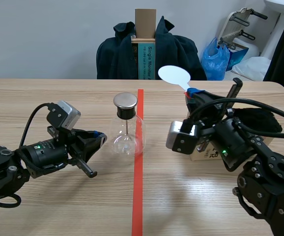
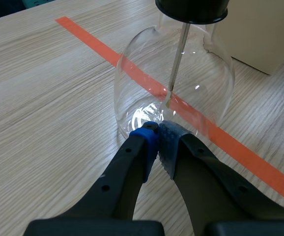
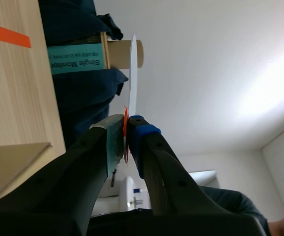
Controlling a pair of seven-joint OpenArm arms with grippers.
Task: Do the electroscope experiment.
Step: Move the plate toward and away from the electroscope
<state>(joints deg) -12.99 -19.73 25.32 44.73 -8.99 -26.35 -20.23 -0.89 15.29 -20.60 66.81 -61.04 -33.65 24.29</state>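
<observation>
Where the red tape line (image 1: 138,187) crosses the wooden worktop (image 1: 58,98), the electroscope (image 1: 127,135) stands upright just left of it. It is a clear glass flask with a dark stopper, a metal cap (image 1: 125,101) and a thin rod (image 2: 179,59) hanging inside. The right end effector (image 3: 126,129), raised right of the tape, grasps the orange stem of a white round paddle (image 1: 174,75). The left end effector (image 2: 157,132) is low, clenched on nothing, with its tips at the flask's base.
</observation>
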